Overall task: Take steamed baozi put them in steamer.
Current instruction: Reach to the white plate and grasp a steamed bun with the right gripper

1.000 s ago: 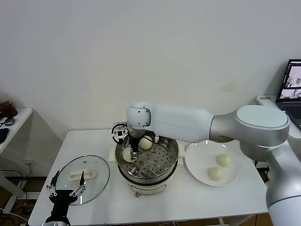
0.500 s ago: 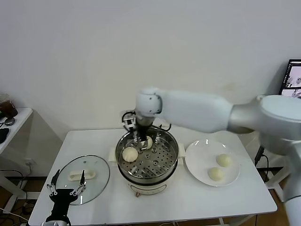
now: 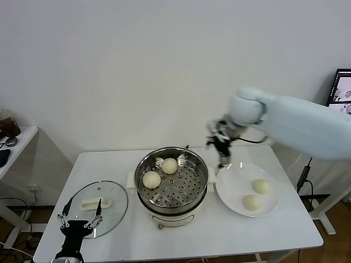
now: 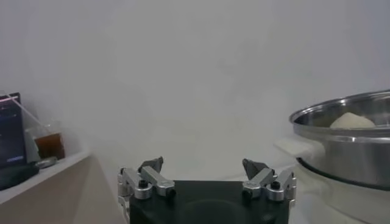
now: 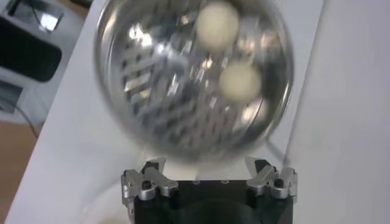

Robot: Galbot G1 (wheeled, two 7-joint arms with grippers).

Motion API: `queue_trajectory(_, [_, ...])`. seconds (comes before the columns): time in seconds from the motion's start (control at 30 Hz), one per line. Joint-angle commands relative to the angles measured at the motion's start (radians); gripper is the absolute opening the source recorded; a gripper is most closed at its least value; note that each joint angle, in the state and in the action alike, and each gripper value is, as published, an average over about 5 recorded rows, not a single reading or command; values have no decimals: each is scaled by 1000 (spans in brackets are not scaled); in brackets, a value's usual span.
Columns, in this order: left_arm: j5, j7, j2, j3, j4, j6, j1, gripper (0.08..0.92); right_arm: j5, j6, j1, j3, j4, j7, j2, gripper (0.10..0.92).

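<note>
Two cream-white steamed baozi [image 3: 152, 179] [image 3: 169, 165] lie on the perforated tray inside the shiny steamer [image 3: 193, 190] at the table's middle. Two more baozi [image 3: 261, 187] [image 3: 252, 202] rest on the white plate [image 3: 230, 189] to its right. My right gripper [image 3: 223, 156] hangs open and empty in the air between the steamer and the plate, above the plate's far rim. From the right wrist view the steamer [image 5: 122, 115] and its two baozi [image 5: 217, 23] [image 5: 240, 81] lie below the open gripper [image 5: 207, 173]. My left gripper [image 3: 80, 221] stays low at the front left, open and empty, by the glass lid.
A round glass lid [image 3: 112, 205] with a white handle lies on the table left of the steamer. A small side table [image 3: 11, 145] with a jar stands far left. A laptop screen [image 3: 340, 93] shows at the right edge.
My right arm has drawn out of the steamer, leaving a baozi there, and swung right to hover by the plate. The left arm has not moved.
</note>
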Motion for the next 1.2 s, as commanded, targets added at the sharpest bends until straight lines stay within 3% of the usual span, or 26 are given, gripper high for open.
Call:
queue_trajectory(0.03, [4, 0, 1, 1, 3, 1, 1, 823, -193, 107, -213, 128, 36, -32, -284, 823])
queue_trajectory(0.4, [16, 1, -6, -11, 0, 5, 20, 823, -297, 138, -554, 343, -81, 20, -230, 823])
queue_trajectory(1.2, [18, 1, -20, -25, 16, 4, 25, 823, -335, 132, -633, 363, -196, 82, -47, 823])
